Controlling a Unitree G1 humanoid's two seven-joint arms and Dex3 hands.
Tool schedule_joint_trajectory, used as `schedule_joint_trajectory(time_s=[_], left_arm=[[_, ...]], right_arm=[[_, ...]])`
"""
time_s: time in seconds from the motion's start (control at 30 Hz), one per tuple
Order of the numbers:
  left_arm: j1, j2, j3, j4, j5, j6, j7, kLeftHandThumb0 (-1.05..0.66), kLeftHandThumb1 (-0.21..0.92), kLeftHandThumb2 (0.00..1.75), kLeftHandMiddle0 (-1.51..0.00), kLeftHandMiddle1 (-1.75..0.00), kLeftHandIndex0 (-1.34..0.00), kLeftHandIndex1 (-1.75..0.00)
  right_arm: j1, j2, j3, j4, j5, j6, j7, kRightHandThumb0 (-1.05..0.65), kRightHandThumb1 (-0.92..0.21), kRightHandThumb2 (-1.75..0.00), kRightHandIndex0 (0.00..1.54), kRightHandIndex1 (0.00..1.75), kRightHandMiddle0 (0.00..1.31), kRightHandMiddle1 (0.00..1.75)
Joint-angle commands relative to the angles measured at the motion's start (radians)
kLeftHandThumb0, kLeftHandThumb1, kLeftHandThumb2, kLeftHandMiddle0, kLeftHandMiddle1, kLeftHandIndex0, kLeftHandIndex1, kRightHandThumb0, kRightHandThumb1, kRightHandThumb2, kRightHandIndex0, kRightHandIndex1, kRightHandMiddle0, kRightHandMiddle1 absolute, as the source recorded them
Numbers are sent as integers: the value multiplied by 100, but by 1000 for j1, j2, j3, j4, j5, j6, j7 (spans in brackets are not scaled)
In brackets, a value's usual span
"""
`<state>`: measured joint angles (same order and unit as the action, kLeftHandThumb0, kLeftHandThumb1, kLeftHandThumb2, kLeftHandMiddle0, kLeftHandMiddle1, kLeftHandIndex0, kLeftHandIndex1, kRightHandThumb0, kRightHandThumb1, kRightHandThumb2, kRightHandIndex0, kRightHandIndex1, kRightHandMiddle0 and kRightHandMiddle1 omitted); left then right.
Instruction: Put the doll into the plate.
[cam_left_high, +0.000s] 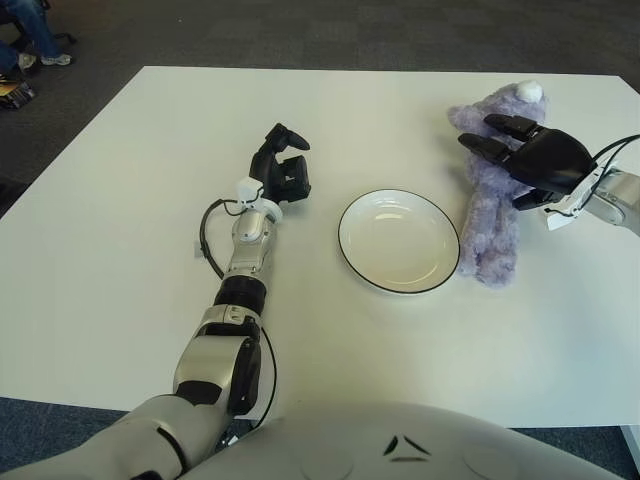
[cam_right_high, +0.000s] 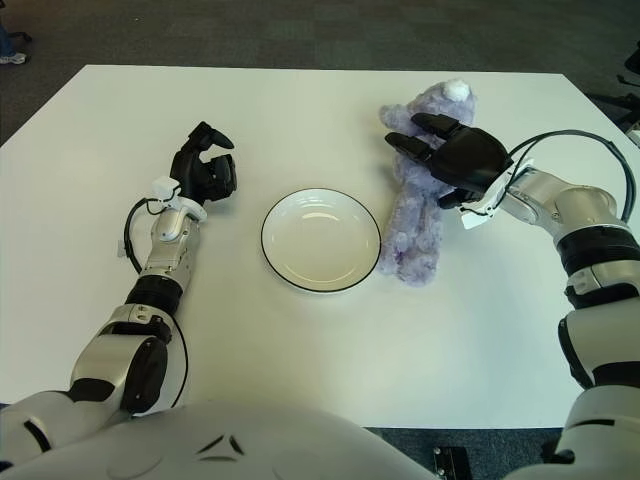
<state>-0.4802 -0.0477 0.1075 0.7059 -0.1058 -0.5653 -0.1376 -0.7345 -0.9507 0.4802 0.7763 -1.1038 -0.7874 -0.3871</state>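
A purple plush doll (cam_left_high: 488, 235) lies lengthwise on the white table, just right of the plate, its head with a white tuft toward the far edge. The white plate (cam_left_high: 352, 262) with a dark rim sits at the table's centre and holds nothing. My right hand (cam_left_high: 495, 160) hovers over the doll's upper body, fingers spread and pointing left, covering part of its chest; I cannot tell whether it touches the plush. My left hand (cam_left_high: 282, 168) shows left of the plate, holding nothing.
The table's far edge (cam_left_high: 330, 68) borders dark carpet. A seated person's legs and shoes (cam_left_high: 35, 35) appear at the far left corner. A black cable (cam_left_high: 205, 240) loops beside my left forearm.
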Motion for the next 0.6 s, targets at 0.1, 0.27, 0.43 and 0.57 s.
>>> schedule_joint_trajectory(time_s=[0.1,0.27,0.43,0.57], left_arm=[[68,-22,-4,26,-4,-12,1,-43,49,110,-119,-175,-48,-175],[73,-24,-8,22,2,-26,3,-43,49,109,-119,-175,-48,-175],[73,-23,-10,23,3,-34,4,-43,49,110,-119,-175,-48,-175],[73,-22,-11,25,3,-40,3,-43,49,110,-120,-175,-48,-175]], right_arm=[[-26,18,9,1,25,12,44,-23,-26,-111,0,0,0,0],[-23,33,11,3,27,37,58,-35,-30,-104,0,0,0,0],[-19,44,11,5,24,64,43,-38,-29,-101,1,0,0,0],[-15,57,8,5,22,106,39,-33,-24,-105,2,1,0,1]])
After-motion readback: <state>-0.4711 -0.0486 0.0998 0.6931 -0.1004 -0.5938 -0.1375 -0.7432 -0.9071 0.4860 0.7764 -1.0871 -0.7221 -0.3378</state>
